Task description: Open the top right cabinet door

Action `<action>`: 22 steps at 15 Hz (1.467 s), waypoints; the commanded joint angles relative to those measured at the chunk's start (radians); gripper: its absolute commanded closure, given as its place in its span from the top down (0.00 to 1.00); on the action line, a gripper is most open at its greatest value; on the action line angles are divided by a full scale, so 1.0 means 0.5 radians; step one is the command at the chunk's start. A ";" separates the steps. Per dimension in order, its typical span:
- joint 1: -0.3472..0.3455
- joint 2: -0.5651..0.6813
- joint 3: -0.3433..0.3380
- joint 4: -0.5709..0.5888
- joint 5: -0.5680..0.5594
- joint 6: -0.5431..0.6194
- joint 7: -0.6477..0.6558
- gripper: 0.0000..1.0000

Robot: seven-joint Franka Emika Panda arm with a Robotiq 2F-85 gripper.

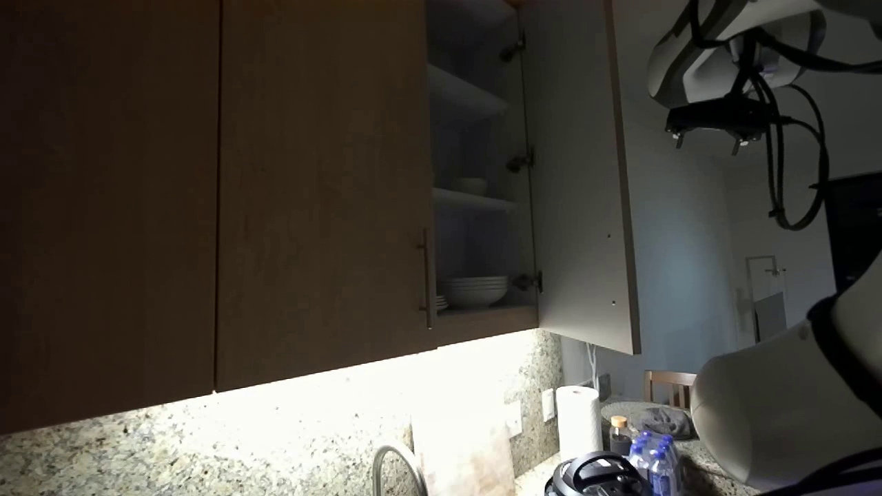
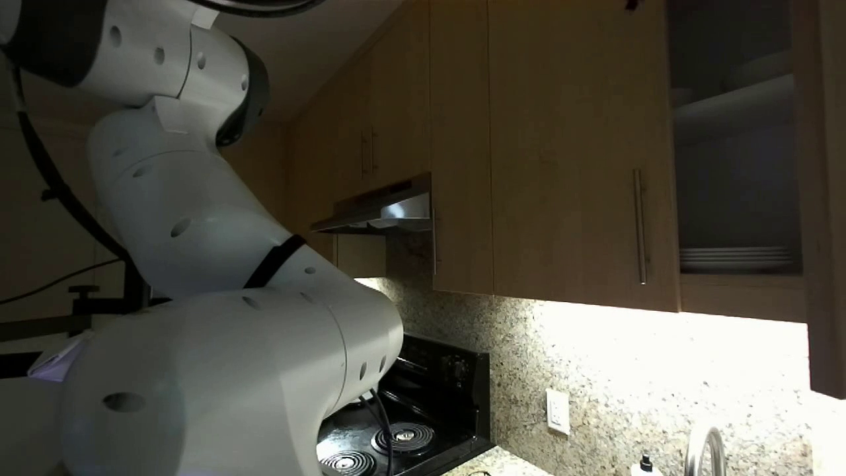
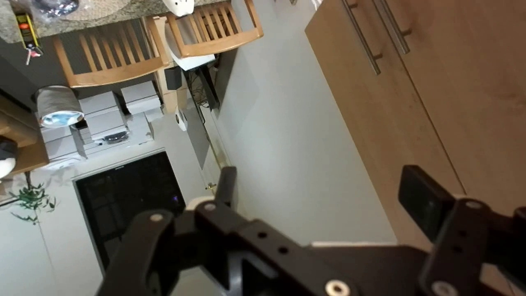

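The top right cabinet door [image 1: 582, 179] stands swung out on its right-hand hinges in an exterior view, pale inner face showing. In an exterior view its brown outer side [image 2: 829, 231] shows at the right edge. The wrist view shows a narrow brown panel [image 3: 382, 102] with a slim handle [image 3: 361, 39], beside a wider panel; only a thin seam shows between them, as the narrow one is the open door seen at a slant, hiding the opening. My gripper [image 1: 708, 146] is open and empty at upper right, apart from the door. In the wrist view its fingers [image 3: 318, 176] are wide apart with nothing between them.
The wide door [image 1: 324, 179] beside the opening is closed, with its own handle [image 1: 426, 279]. Bowls [image 1: 475, 291] stand inside the cabinet. Below are a faucet [image 1: 400, 458], paper towel roll [image 1: 579, 420] and bottles [image 1: 658, 461]. A stove [image 2: 416, 410] stands far left.
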 commanded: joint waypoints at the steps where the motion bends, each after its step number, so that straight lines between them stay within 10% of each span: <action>1: 0.040 -0.037 -0.055 -0.127 -0.157 -0.032 -0.273 1.00; 17: 0.668 -0.243 -0.629 -0.397 -0.544 -0.287 -1.617 1.00; 22: 0.786 -0.231 -0.683 -0.364 -0.596 -0.277 -1.564 1.00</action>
